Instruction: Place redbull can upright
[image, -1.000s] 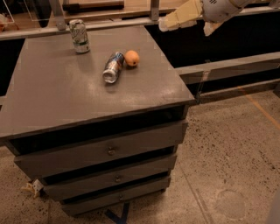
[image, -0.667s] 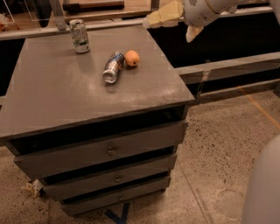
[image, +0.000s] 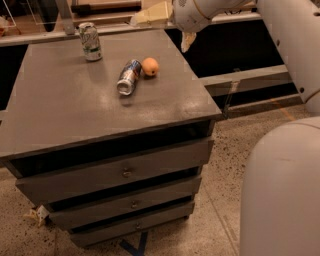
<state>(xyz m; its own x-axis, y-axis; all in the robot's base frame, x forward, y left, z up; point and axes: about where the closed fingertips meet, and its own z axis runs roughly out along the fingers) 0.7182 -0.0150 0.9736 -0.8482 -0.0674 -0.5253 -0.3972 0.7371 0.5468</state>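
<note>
The redbull can (image: 128, 76), slim, silver and blue, lies on its side on the grey cabinet top (image: 70, 110), its shiny end facing the front. An orange (image: 150, 66) rests just right of it, close to its far end. My gripper (image: 167, 27) hangs in the air above the cabinet's far right edge, beyond and to the right of the can and orange. Its cream fingers (image: 149, 15) are spread apart and hold nothing.
A white-and-green can (image: 90, 41) stands upright at the back of the cabinet top. The cabinet has three drawers (image: 125, 172) in front. My white arm (image: 285, 180) fills the right side. A dark bench (image: 240, 82) runs behind on the right.
My gripper has moved left, from right of the cabinet to over its far right edge. More of my arm has entered at the right. The cans and orange have not moved.
</note>
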